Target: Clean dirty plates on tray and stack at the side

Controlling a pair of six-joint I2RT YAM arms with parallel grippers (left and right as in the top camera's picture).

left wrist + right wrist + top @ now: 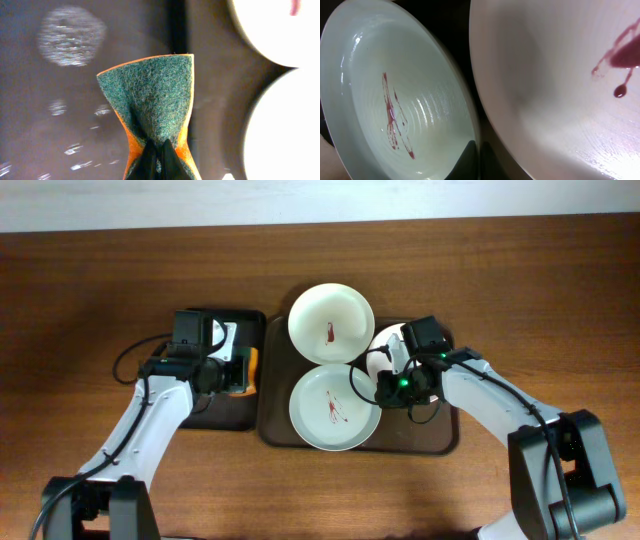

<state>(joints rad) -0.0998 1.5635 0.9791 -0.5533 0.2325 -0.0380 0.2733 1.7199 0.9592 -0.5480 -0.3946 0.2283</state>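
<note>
A white round shallow plate (331,323) at the far edge, a second white plate (382,340) beside it and a pale mint-green plate (335,408) at the near edge are carried on the large dark brown rectangular tray (425,442). An orange, green-faced sponge (150,100) is clamped in the left gripper (155,161) over the right edge of the small black tray (215,412). The jaws of the right gripper (476,159) are closed together at the mint-green plate's rim.

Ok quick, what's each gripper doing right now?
Left gripper: closed, holding the sponge.
Right gripper: closed, apparently pinching the mint-green plate by its rim.
</note>
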